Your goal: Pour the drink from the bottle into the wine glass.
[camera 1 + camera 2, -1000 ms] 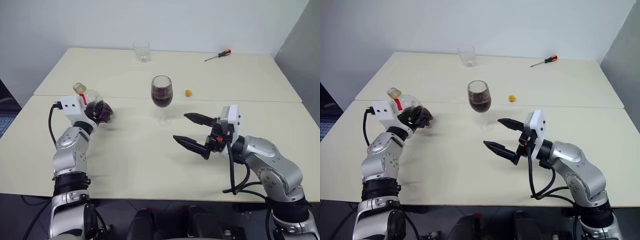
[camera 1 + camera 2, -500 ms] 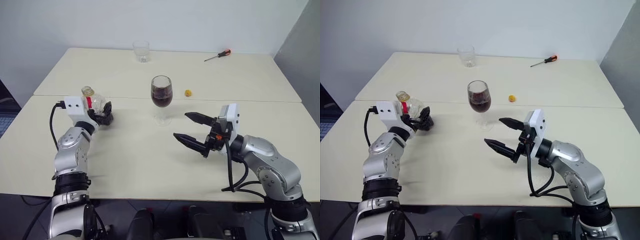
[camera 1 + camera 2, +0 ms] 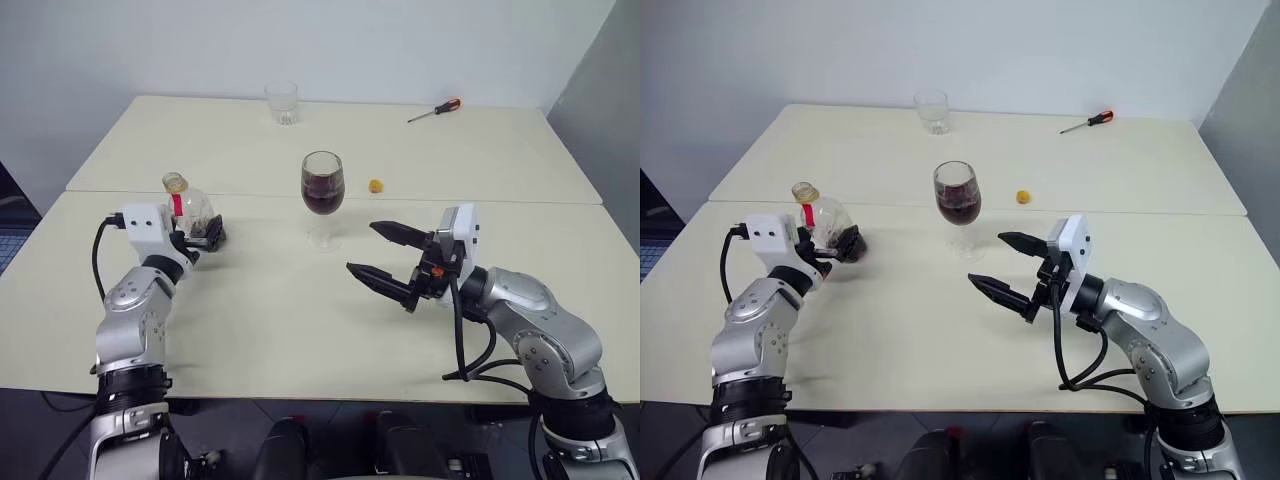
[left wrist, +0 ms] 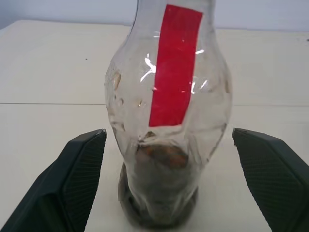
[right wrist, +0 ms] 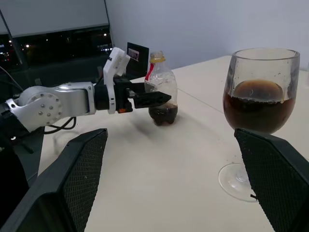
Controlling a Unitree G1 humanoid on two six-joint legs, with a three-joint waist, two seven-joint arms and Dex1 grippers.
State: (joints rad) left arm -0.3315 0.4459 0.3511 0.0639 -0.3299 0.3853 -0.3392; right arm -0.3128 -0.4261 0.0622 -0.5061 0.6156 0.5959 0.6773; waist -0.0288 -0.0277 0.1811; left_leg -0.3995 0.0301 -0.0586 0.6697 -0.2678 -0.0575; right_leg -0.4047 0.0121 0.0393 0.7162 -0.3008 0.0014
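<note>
Head views: we saw the bottle [image 3: 193, 212] upright on the pale desk [image 3: 300, 330], left of the wine glass [image 3: 323, 197] with its dark drink [image 3: 323, 198]; a screwdriver [image 3: 434, 110] lay far back by the white wall.

Left wrist view: bottle neck cut off; left gripper [image 4: 169, 186] fingers released, flanking the bottle, not touching.

Right wrist view: right gripper [image 5: 176, 191] fingers spread, empty; glass foot partly hidden.

Upright bottle [image 4: 169, 125] between open jaws, dark dregs inside
</note>
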